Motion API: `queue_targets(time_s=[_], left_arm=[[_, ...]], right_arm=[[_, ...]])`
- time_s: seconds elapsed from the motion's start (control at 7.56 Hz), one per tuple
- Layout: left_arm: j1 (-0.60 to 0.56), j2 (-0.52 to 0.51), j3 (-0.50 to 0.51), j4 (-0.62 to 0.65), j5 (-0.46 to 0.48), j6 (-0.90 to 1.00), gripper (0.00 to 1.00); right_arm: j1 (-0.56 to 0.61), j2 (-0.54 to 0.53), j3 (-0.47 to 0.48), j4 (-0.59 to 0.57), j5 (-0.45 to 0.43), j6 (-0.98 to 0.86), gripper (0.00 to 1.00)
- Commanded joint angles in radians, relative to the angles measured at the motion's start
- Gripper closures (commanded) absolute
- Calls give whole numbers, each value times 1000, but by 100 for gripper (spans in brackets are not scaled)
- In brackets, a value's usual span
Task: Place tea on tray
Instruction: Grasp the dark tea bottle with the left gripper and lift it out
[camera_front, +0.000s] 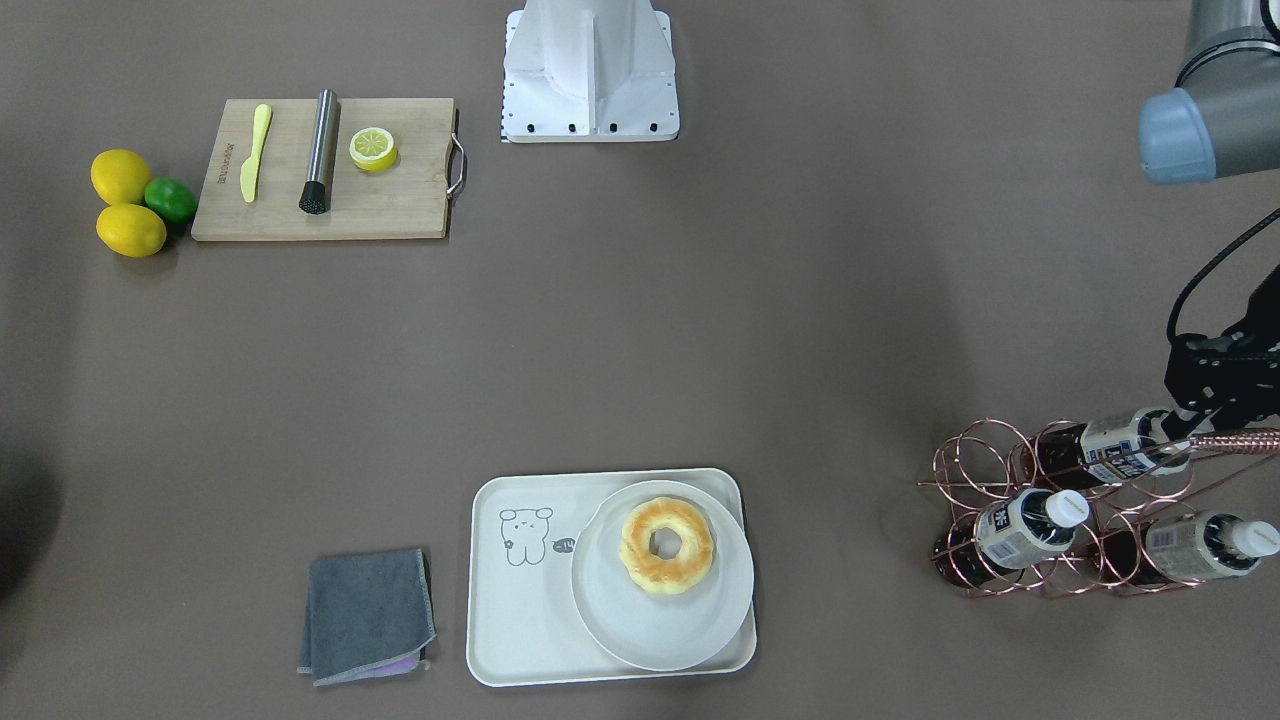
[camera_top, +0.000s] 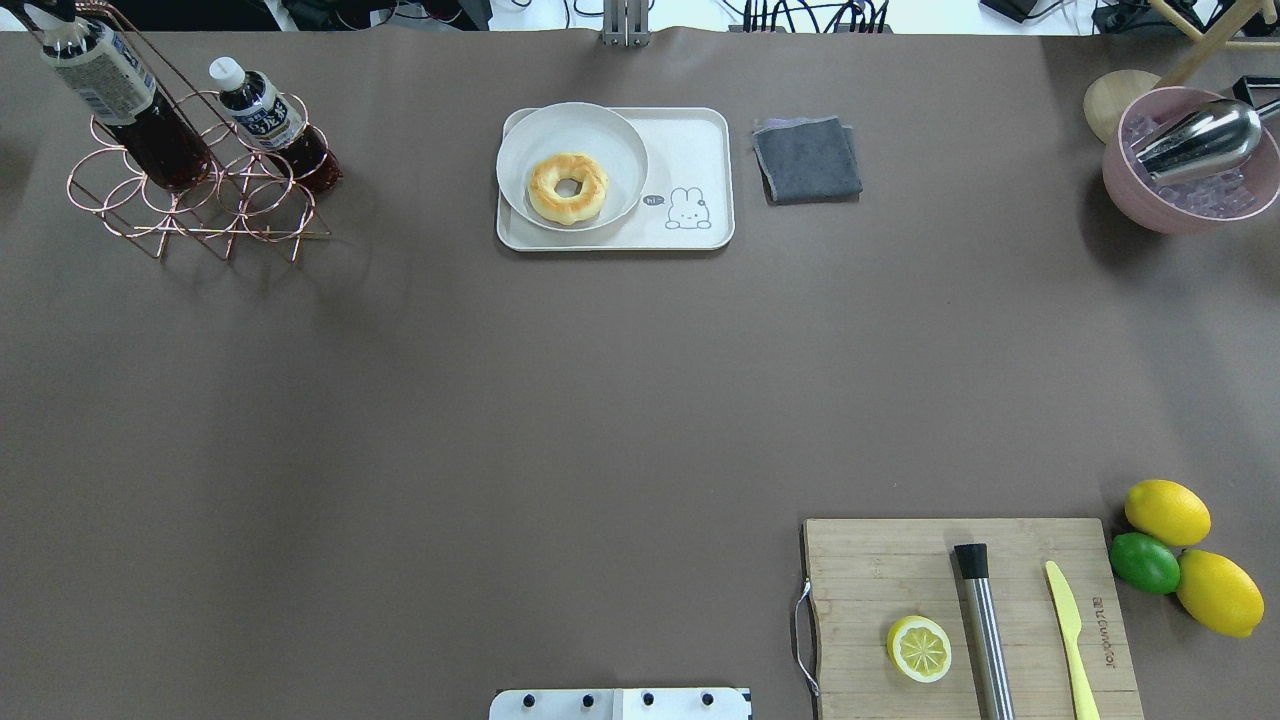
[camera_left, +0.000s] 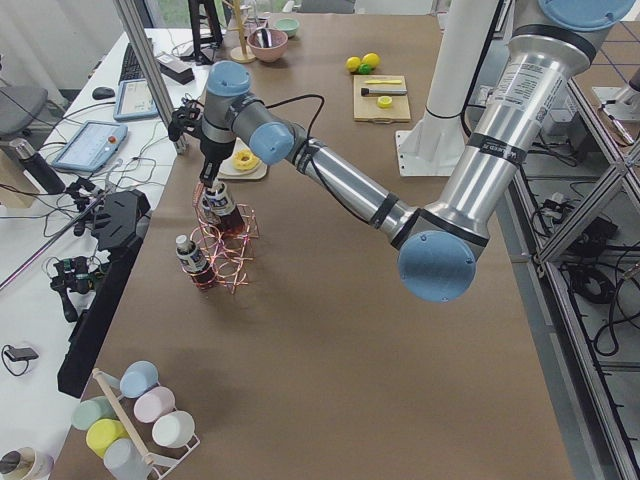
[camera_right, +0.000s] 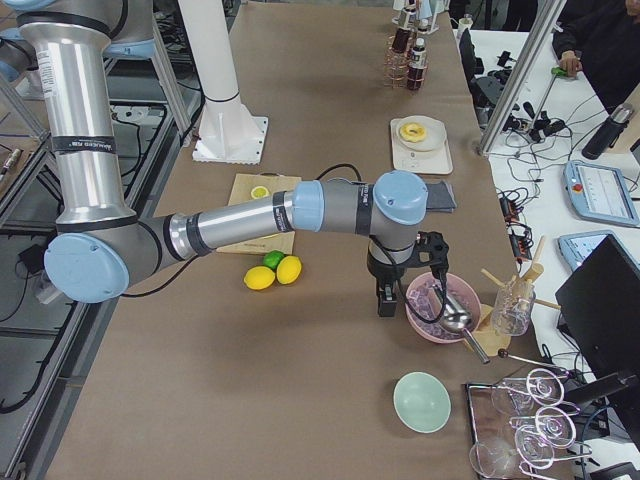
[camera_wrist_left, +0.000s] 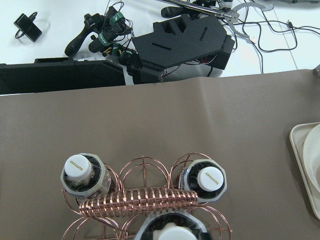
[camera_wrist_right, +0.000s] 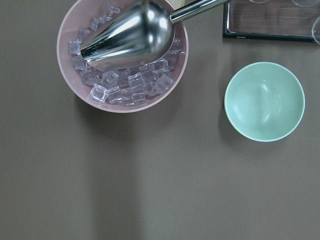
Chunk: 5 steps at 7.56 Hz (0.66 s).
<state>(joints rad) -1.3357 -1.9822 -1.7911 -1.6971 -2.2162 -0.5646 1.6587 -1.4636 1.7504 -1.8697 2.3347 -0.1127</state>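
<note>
The tea (camera_front: 1025, 528) is a dark bottle with a white cap and a navy-and-white label. It lies in a lower ring of a copper wire rack (camera_front: 985, 470), and also shows in the overhead view (camera_top: 262, 112). The cream tray (camera_front: 520, 620) with the bear drawing holds a white plate (camera_front: 660, 630) with a donut. My left gripper (camera_front: 1200, 415) is at the cap of another bottle (camera_front: 1120, 447) in the rack's top ring. I cannot tell whether it is open or shut. My right gripper (camera_right: 385, 300) hangs beside a pink ice bowl (camera_right: 435, 305). It is open.
A third bottle with a pale beige label (camera_front: 1195, 545) lies in the rack. A grey cloth (camera_front: 368, 615) lies beside the tray. A wooden cutting board (camera_front: 400, 200) carries a lemon half, a metal muddler and a yellow knife, with lemons and a lime (camera_front: 130, 205) beside it. A mint bowl (camera_wrist_right: 264, 101) stands near the ice bowl.
</note>
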Motion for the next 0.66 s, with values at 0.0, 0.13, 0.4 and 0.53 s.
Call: queue_targets(time_s=[0.0,0.13,0.4,0.53], left_arm=[[-7,14,-108,65,7,-11,100],[7,34,-144,67,7,-20,100],[79,72,-233,67,15,-146,100],[143,74,-279,82,85,-212,100]], right_arm=[[0,-1,-6,0,0,-1,0],[1,-3,-6,0,0,-1,0],[1,-3,-6,0,2,-1,0],[0,-3,-8,0,2,1,0]])
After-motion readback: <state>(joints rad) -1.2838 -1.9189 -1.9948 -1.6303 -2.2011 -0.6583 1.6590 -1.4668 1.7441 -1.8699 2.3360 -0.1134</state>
